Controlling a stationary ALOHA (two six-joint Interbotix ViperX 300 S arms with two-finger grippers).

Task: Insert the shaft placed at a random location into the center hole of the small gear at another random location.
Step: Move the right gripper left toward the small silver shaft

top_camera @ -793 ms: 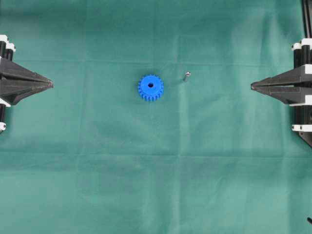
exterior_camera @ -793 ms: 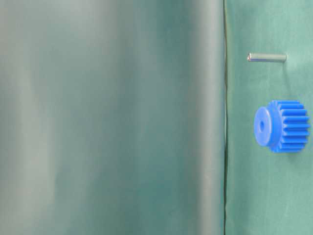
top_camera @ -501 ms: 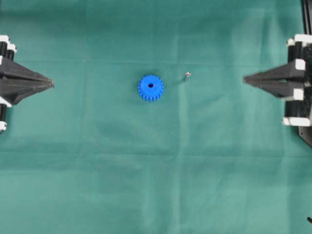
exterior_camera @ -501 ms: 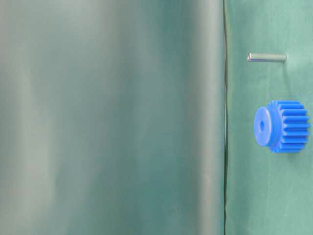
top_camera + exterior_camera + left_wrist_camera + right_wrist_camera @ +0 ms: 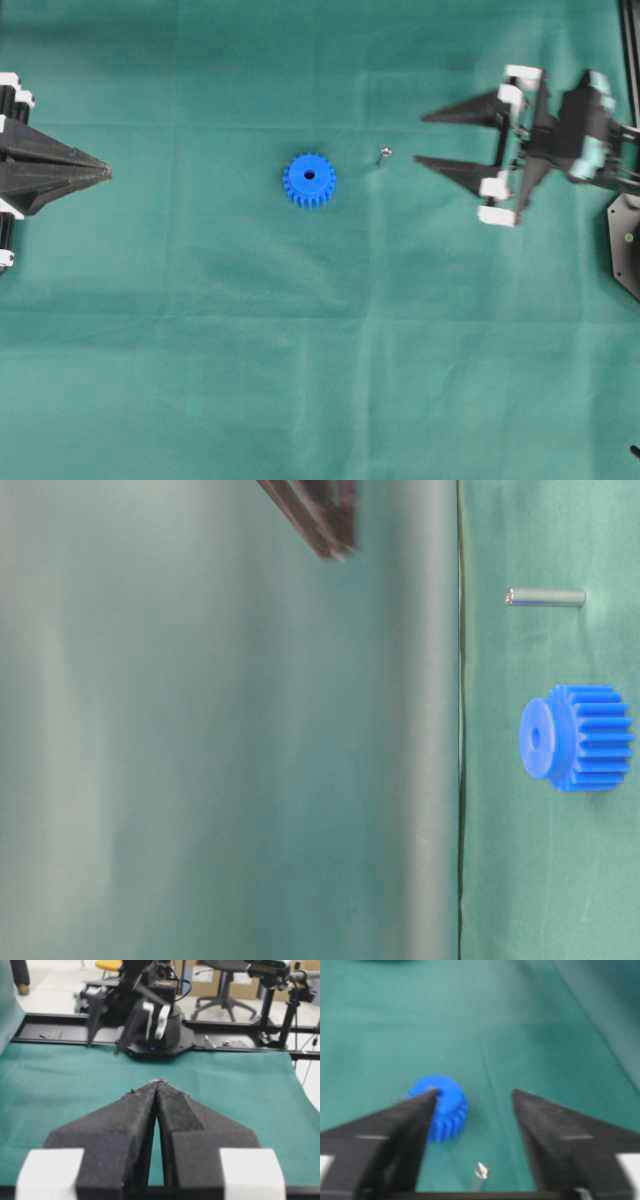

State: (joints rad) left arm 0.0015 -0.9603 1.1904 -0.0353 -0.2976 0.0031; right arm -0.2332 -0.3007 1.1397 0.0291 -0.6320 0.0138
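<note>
Shaft (image 5: 383,154): standing upright on the cloth, just right of the small gear (image 5: 309,180). It is lying straight ahead of my right gripper (image 5: 419,138), jaws spread wide and empty. My left gripper (image 5: 104,172), pressed together, is sitting much farther off.

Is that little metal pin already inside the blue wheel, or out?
Out. The shaft stands upright on the cloth, apart from the small gear, whose center hole looks empty.

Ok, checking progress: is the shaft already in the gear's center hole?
No, the shaft stands on the cloth apart from the gear, whose center hole is empty.
</note>
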